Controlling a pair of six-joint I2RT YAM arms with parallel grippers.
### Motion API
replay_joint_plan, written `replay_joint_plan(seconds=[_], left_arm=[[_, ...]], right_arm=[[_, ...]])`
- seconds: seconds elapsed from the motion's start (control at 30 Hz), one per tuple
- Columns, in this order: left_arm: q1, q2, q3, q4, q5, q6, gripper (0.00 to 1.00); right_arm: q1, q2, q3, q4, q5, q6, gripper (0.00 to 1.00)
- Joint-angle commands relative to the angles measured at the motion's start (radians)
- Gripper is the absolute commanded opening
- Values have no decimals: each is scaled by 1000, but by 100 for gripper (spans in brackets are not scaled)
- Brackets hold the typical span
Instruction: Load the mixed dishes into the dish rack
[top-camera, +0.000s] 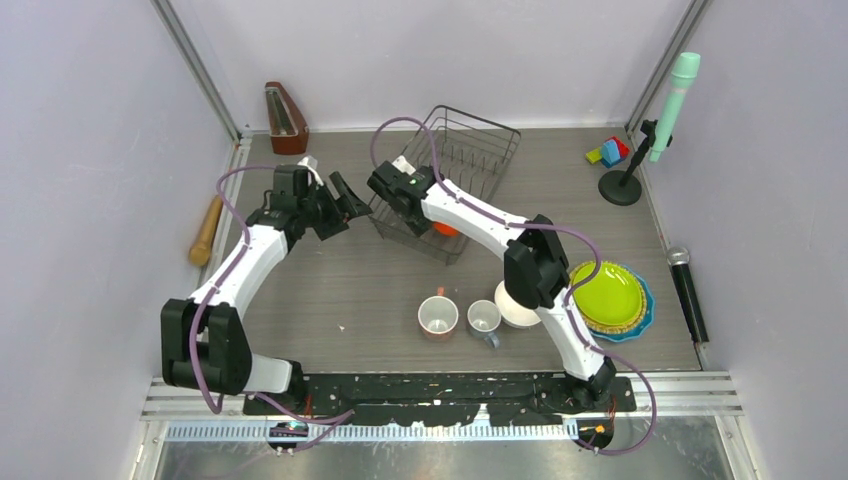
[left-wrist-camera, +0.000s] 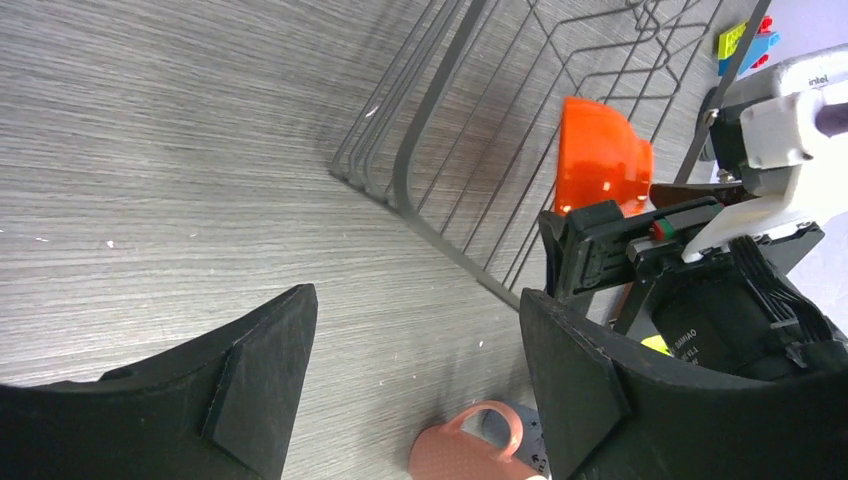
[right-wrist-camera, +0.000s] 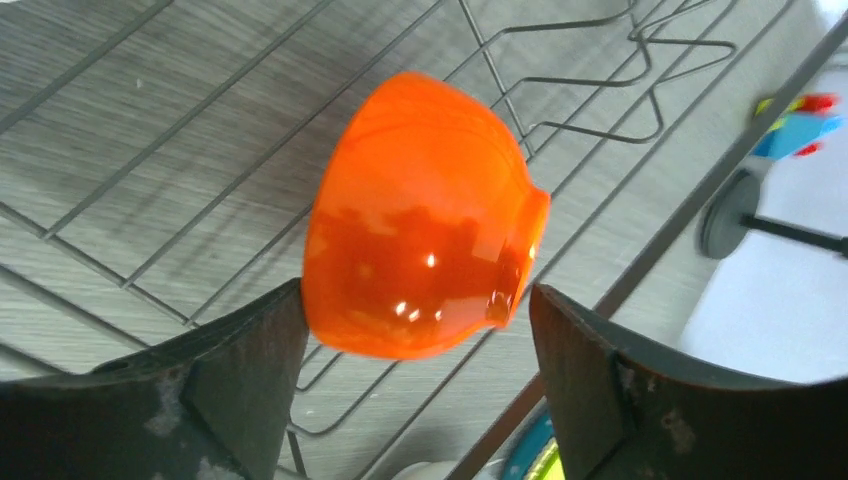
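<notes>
orange bowl (right-wrist-camera: 420, 220): lies tipped on its side on the wire floor of the dish rack (top-camera: 480, 140), at the rack's near end, glossy outside facing up.
right claw (right-wrist-camera: 415, 300): open, reaching down into the rack with 1 finger on each side of the bowl; the left finger is at the bowl's rim, the right finger stands clear of its foot.
left claw (left-wrist-camera: 418, 298): open and holding nothing, hanging over bare bench (top-camera: 340, 290) just beside the rack's left wall.
pink mug (top-camera: 437, 317): upright on the bench in front of the rack, mouth up.
grey mug (top-camera: 485, 318): upright just beside the pink mug, on its right.
white bowl (top-camera: 515, 305): next to the grey mug, partly hidden under the right arm.
plates: 1 stack right of the white bowl, lime-green plate (top-camera: 607, 295) on top, blue plate (top-camera: 645, 315) showing at the rim below.
toy blocks (top-camera: 610, 152): far right corner, beside a microphone stand (top-camera: 625, 185).
metronome (top-camera: 286, 118): far left, against the back wall.
</notes>
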Motion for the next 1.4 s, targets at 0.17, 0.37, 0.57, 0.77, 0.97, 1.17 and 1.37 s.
replay_joint_plan(seconds=[0.17, 0.37, 0.57, 0.77, 0.97, 1.17, 1.37], left_arm=[[4, -52, 32, -20, -20, 36, 77], [7, -54, 29, -26, -11, 48, 77], [8, -46, 10, -10, 13, 53, 77], [42, -44, 14, -60, -36, -1, 99], [59, -44, -7, -7, -32, 17, 100], [53, 28, 7, 48, 35, 41, 88], [-52, 57, 73, 18, -97, 135, 94]], right_arm=[[18, -94, -83, 69, -184, 66, 97], [4, -136, -78, 65, -290, 81, 98], [-32, -250, -128, 104, -392, 91, 97], [-74, -391, -207, 168, -439, 103, 95], [-156, -519, -373, 348, -496, 147, 92], [-231, -582, -484, 496, -549, 194, 91], [-238, -479, -397, 508, -562, 216, 89]])
